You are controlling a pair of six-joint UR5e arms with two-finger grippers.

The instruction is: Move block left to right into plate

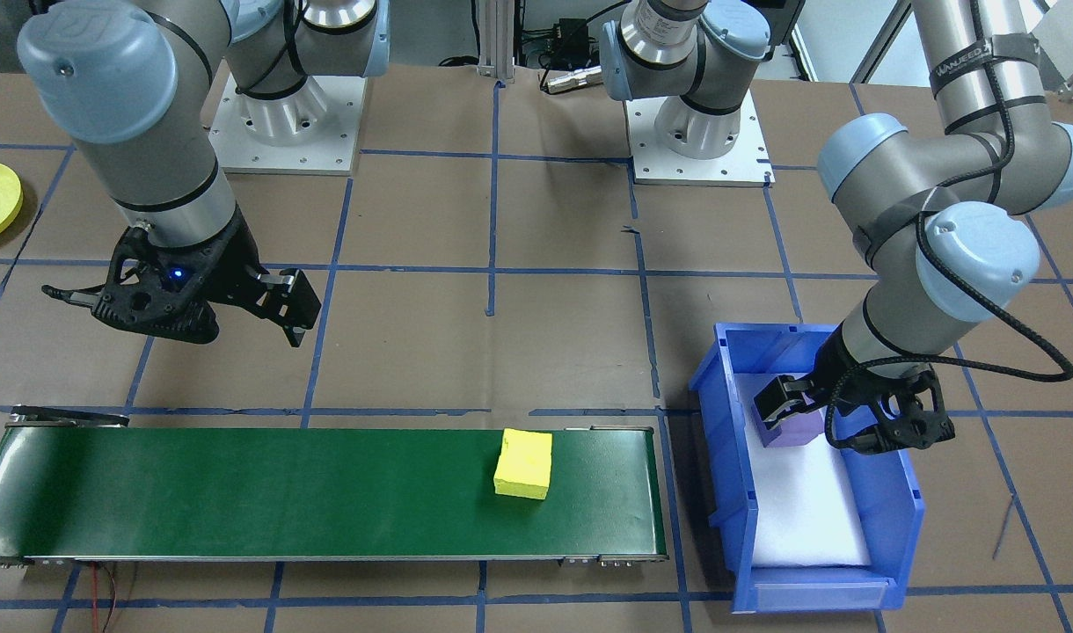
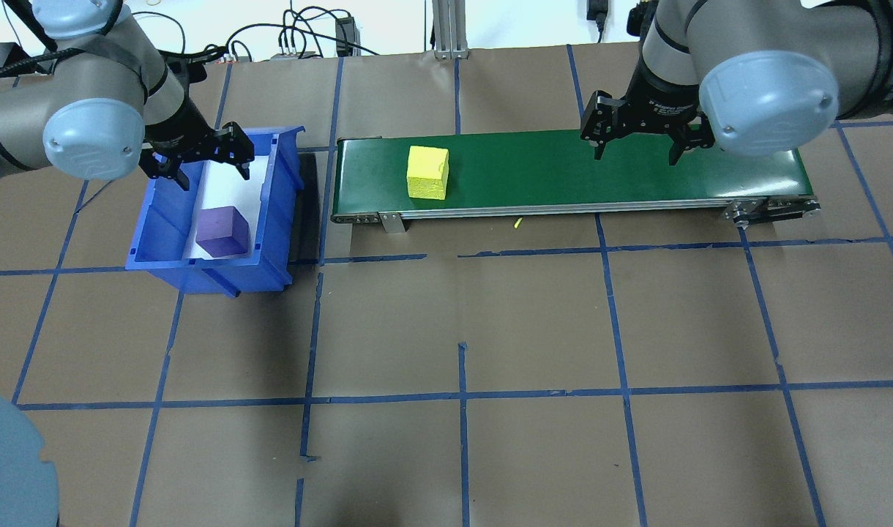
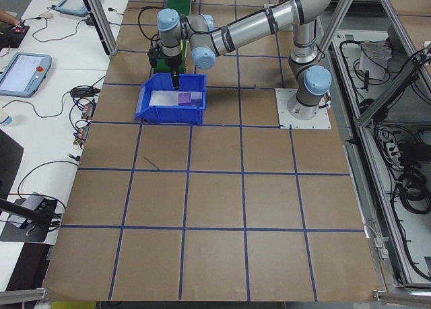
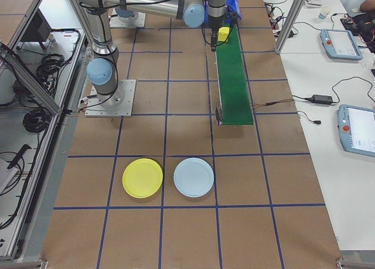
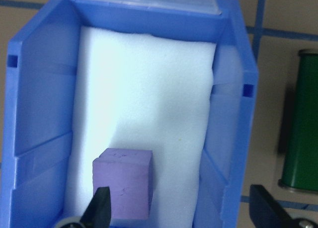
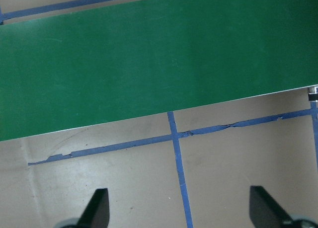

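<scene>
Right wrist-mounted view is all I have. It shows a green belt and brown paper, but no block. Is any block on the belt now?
Observer: Yes. A yellow cube-shaped block lies on the green conveyor belt, near the end by the blue plastic bin and well away from the right end effector.
Operator: Where is the plate?
Observer: The flat round yellow plastic plate lies on the table past the belt's other end, beside a light blue round plate.
</scene>
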